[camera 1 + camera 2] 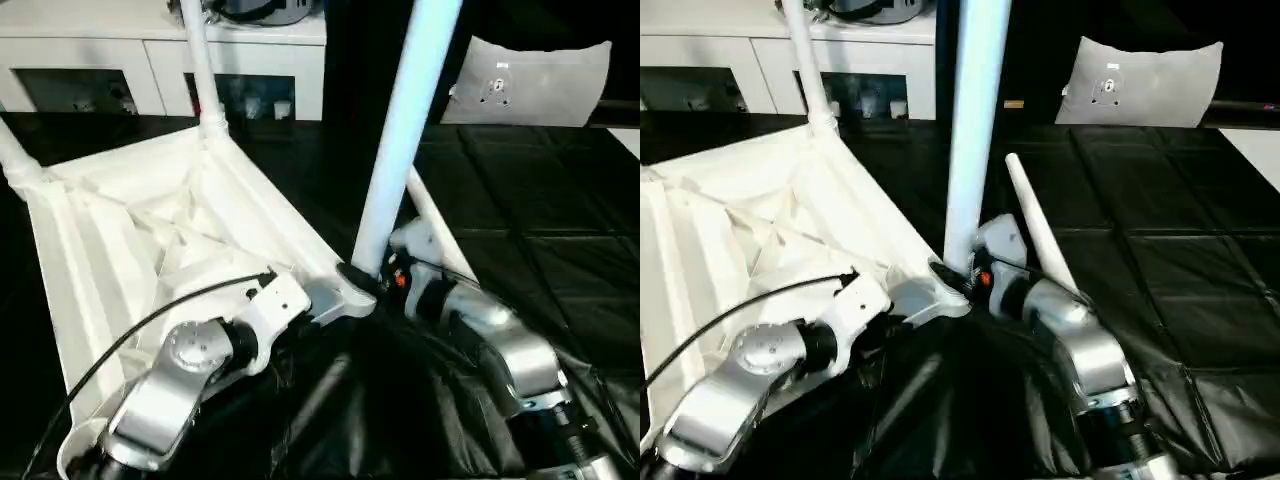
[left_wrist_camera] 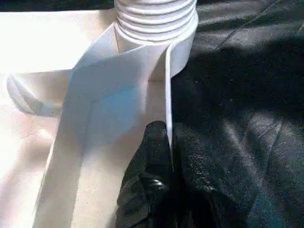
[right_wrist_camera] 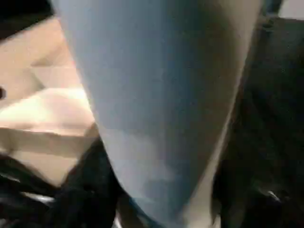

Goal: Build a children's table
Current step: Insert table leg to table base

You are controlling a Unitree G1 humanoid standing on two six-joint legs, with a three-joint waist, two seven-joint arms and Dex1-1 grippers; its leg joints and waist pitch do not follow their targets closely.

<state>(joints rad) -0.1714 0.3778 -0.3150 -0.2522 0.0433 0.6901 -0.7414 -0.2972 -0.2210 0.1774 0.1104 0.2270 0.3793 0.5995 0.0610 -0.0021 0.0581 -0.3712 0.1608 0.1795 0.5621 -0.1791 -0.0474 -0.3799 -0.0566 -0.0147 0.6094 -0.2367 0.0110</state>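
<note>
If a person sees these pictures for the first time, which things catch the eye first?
First, the tall white leg standing in the near corner socket of the upturned tabletop on the black cloth. The left gripper pinches the tabletop's rim beside that socket, and the right gripper sits at the leg's base. Another leg lies on the cloth behind.

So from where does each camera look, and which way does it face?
Left eye: on the head, facing forward and down at the upturned tabletop; both silver forearms show.
Right eye: beside it, same scene; upright leg at the near corner socket.
Left wrist: along the left end effector, shut on the tabletop's rim.
Right wrist: close against that leg.
Shared: leg, socket.
</note>
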